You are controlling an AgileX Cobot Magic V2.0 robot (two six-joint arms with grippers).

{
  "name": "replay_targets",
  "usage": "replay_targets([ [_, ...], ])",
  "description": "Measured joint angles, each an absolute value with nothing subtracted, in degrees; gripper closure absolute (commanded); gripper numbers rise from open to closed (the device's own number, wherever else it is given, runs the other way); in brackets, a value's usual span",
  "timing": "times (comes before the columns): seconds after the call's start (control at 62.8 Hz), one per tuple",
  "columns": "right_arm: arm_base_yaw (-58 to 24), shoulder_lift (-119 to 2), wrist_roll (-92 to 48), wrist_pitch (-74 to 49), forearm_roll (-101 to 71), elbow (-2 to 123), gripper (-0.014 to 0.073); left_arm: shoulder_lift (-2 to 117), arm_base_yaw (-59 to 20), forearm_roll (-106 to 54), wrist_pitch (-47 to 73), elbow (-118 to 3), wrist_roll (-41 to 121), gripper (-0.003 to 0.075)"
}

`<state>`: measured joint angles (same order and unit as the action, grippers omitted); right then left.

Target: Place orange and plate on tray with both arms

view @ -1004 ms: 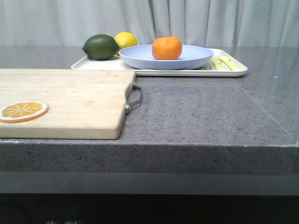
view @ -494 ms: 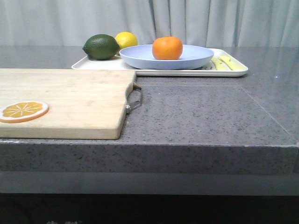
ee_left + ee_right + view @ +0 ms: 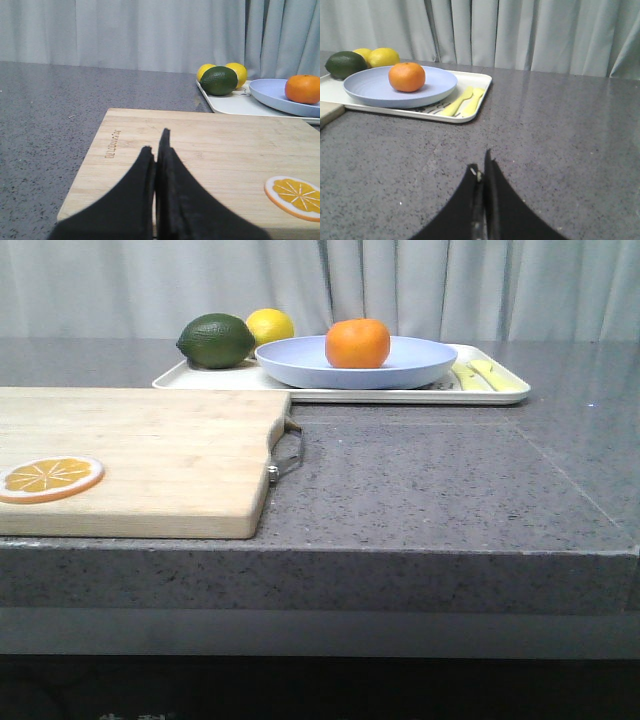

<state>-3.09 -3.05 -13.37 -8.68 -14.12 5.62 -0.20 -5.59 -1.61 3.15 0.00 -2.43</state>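
The orange (image 3: 357,343) sits in the plate (image 3: 300,362) on the tray (image 3: 500,395), whose long axis runs left to right. It lies well ahead of both the left gripper (image 3: 156,150) and the right gripper (image 3: 482,170), each pressed closed and empty. The plate hides the tray's middle.

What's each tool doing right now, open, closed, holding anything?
Left tool: closed, empty, over the board.
Right tool: closed, empty, over the bare counter.
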Motion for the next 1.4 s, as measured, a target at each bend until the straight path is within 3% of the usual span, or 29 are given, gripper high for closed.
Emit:
replay_targets([
  [0.143,-1.95,0.37,-13.37,-6.24,-14.12,-0.93,0.0662,-0.2,-5.59,-1.61,3.15,0.0,-2.43,0.0738],
  [0.733,-1.06,0.51,-13.34,-5.24,-14.34,-1.62,0.0662,-0.2,-5.59,-1.61,3.15,0.0,-2.43,0.0738],
  [1.052,-1.06,0.51,6.14,-1.82,4.25,-1.62,0.0662,-0.2,-5.59,-1.61,3.15,0.0,-2.43,0.0738],
  [1.402,-1.06,0.51,5.45,-1.82,5.3,-1.62,0.0662,-0.2,-5.59,-1.61,3.15,0.0,-2.43,0.0738],
])
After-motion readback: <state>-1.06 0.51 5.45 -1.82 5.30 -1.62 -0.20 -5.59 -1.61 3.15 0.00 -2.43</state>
